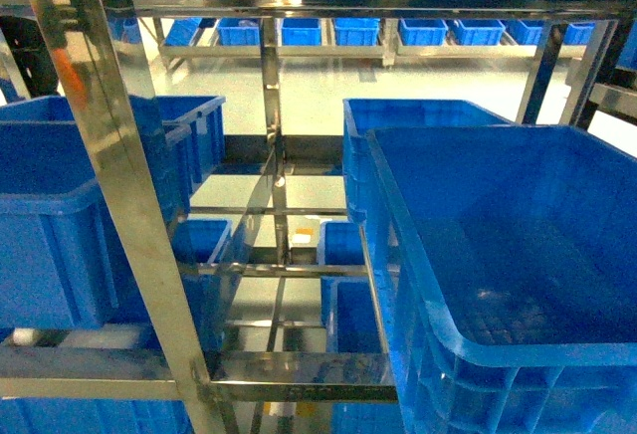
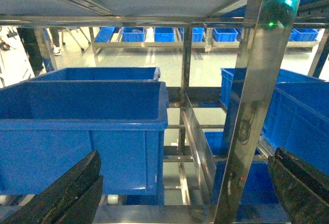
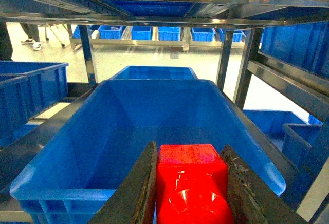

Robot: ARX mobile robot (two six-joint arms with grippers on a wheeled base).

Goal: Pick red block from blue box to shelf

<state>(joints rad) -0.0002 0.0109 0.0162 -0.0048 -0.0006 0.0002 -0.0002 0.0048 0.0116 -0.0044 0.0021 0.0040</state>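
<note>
Right hand point(image 3: 191, 183) around red block point(image 3: 191, 175).

Right gripper point(image 3: 190, 193) clamps the red block point(image 3: 191, 183) in front of the blue box point(image 3: 103, 147).

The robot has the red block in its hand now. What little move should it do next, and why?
Probably carry the red block away from the blue box, toward a bare part of the shelf. The right hand grips it between both fingers, and it hangs above the box's near rim, so letting go here might drop it back in.

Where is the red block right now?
Right wrist view, bottom centre: the red block sits clamped in the right pincer, in front of the near end of a blue crate.
</note>
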